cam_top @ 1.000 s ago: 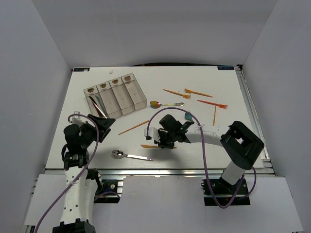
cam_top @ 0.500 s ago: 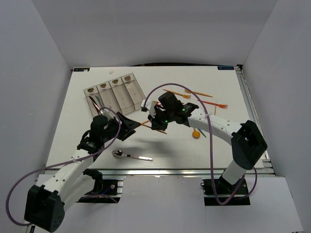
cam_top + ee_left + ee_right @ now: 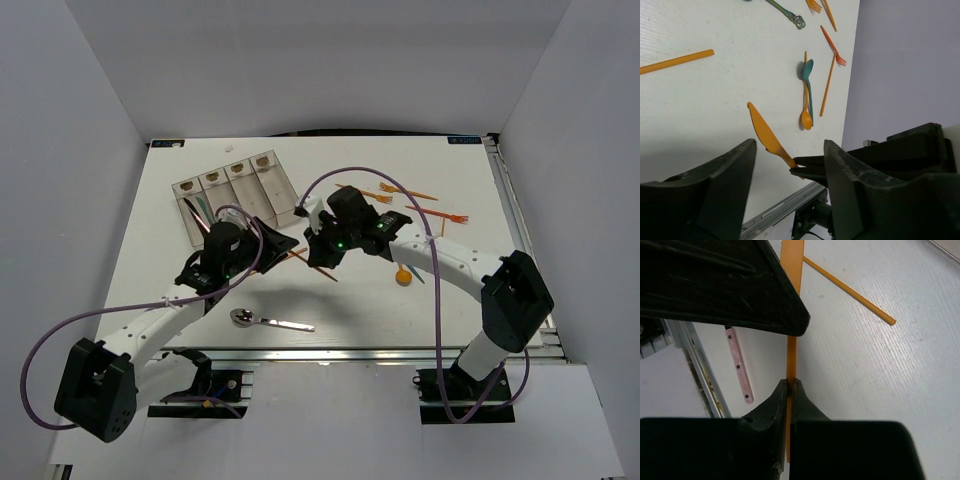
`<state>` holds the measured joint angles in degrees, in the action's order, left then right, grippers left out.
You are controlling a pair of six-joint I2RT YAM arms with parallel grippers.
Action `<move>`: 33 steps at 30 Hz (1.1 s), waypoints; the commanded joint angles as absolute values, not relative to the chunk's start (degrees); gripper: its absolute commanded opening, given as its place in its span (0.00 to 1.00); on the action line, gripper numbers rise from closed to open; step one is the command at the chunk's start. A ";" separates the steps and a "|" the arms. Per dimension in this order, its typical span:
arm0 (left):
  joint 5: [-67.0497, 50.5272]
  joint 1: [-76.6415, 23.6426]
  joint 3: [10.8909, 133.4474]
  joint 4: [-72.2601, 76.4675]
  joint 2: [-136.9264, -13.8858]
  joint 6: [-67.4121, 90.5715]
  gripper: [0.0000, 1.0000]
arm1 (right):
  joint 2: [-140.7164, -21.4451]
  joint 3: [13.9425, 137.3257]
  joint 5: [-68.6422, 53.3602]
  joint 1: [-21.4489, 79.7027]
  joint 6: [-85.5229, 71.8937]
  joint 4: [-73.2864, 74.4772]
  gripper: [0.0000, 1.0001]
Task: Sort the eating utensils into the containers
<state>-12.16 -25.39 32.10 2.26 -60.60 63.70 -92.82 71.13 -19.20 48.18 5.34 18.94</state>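
Right gripper point(image 3: 790, 382) jaws are clamped on the handle end of the orange knife point(image 3: 766, 134) and hold it up off the desk point(image 3: 400, 165), blade pointing toward the left arm. Left gripper point(image 3: 790, 146) jaws are spread wide and empty, one on each side of the blade and not touching it, so this reads as a handover in mid-air. The containers point(image 3: 280, 195) sit at the back left of the desk, near the left arm and apart from both grippers. Watch the timing: if you let go with the right before the left has closed, the knife will likely drop to the desk. The right only pinches a thin handle, so a left close that lands off-centre on the flat blade could twist or flick it out. The two sets of fingers are very close – push in further and they may knock together. The teal spoon point(image 3: 807, 75), orange spoon point(image 3: 806, 119), orange fork point(image 3: 832, 47), orange stick point(image 3: 675, 61) and metal spoon point(image 3: 268, 322) lie loose on the desk. No brand or writing is readable – the brown marks on the bin ends are too small to make out.
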 commanded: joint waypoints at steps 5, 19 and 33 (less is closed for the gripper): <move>-11.42 -26.72 35.07 4.57 -62.93 62.58 0.55 | -91.32 74.79 -22.24 48.52 0.35 16.17 0.00; -4.14 -23.66 45.33 -14.21 -62.84 47.67 0.00 | -90.79 75.85 -33.73 46.07 20.10 23.89 0.89; -7.65 11.51 77.25 -39.99 -82.96 20.04 0.00 | -87.89 73.92 -41.66 36.48 31.29 28.13 0.89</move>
